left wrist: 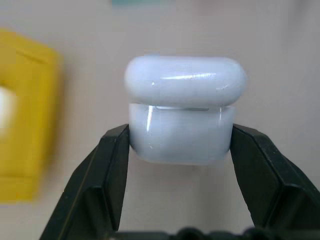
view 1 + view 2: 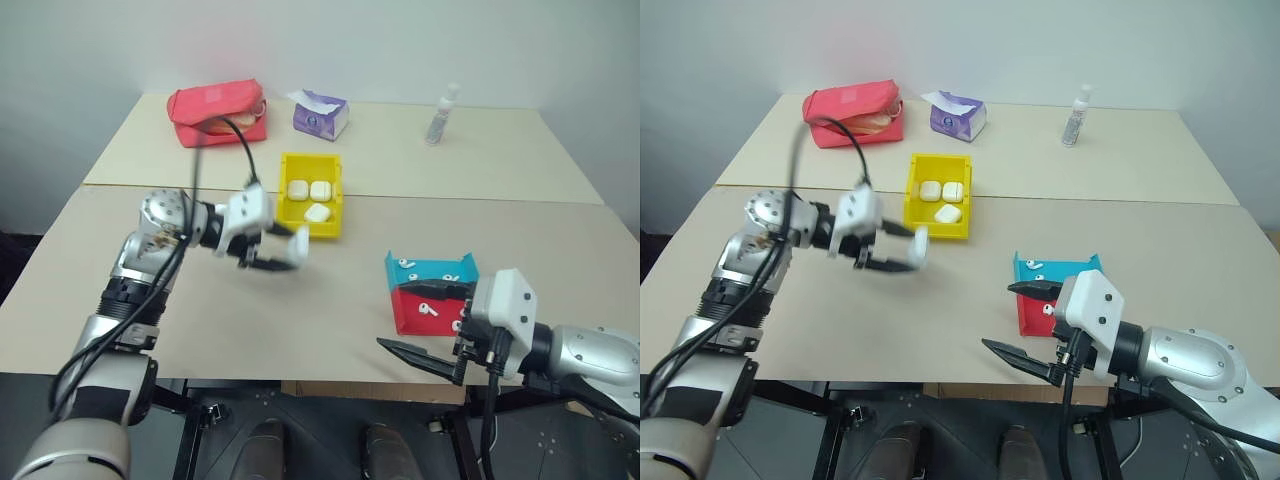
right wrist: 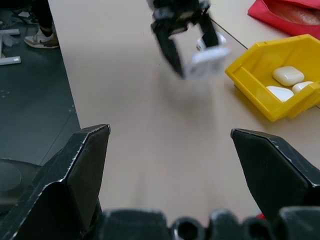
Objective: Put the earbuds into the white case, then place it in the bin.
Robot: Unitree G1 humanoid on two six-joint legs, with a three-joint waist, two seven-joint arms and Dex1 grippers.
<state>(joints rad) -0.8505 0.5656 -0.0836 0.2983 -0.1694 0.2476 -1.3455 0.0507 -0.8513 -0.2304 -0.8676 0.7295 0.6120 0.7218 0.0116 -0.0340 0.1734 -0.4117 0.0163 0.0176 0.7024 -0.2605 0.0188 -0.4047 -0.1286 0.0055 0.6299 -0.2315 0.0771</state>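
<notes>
Clamped by the jaws of the left gripper (image 2: 285, 256) on its two sides: the white case (image 1: 182, 117), lid open and tipped back on its hinge, held off the worktop (image 2: 300, 320) just near and left of the bin (image 2: 311, 195). Spread wide and empty: the jaws of the right gripper (image 2: 1025, 320), hanging over the near right edge of the worktop beside the teal tray (image 2: 432, 270) and the red tray (image 2: 425, 308). Judged from this: loading of this case looks still to come, the carry toward the trays in hand, the drop into the bin not yet made. Already lying inside the bin: three other white cases like it. Loose in the two trays at right: a few earbuds (image 2: 428, 310), so probably more rounds left after this one. Needed next, by this reading: a short carry right toward the right gripper, then earbuds put into the case.
</notes>
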